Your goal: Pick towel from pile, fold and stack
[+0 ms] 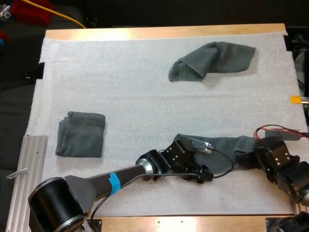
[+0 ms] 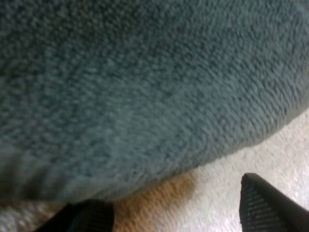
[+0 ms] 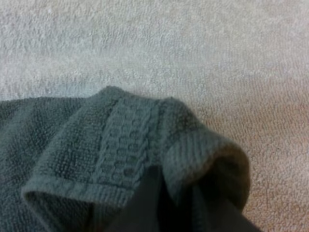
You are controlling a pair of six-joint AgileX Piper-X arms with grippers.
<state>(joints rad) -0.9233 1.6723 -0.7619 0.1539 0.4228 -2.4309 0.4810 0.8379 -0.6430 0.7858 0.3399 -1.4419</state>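
A dark grey-green towel (image 1: 227,147) lies stretched along the front of the white mat between my two grippers. My left gripper (image 1: 202,175) is at its front left edge and stands open. In the left wrist view the fingers (image 2: 270,209) stand apart over bare mat, and the towel (image 2: 145,87) starts just beyond them. My right gripper (image 1: 247,158) is at the towel's right end. In the right wrist view its fingers (image 3: 148,200) pinch a raised fold of the hemmed towel edge (image 3: 116,145). A folded towel (image 1: 80,134) lies at the left, and a crumpled one (image 1: 212,60) at the back, right of centre.
A metal rail (image 1: 24,169) runs along the mat's front left side. The white mat (image 1: 135,96) is bare between the three towels. The table's wooden front edge (image 1: 193,223) is close behind both arms.
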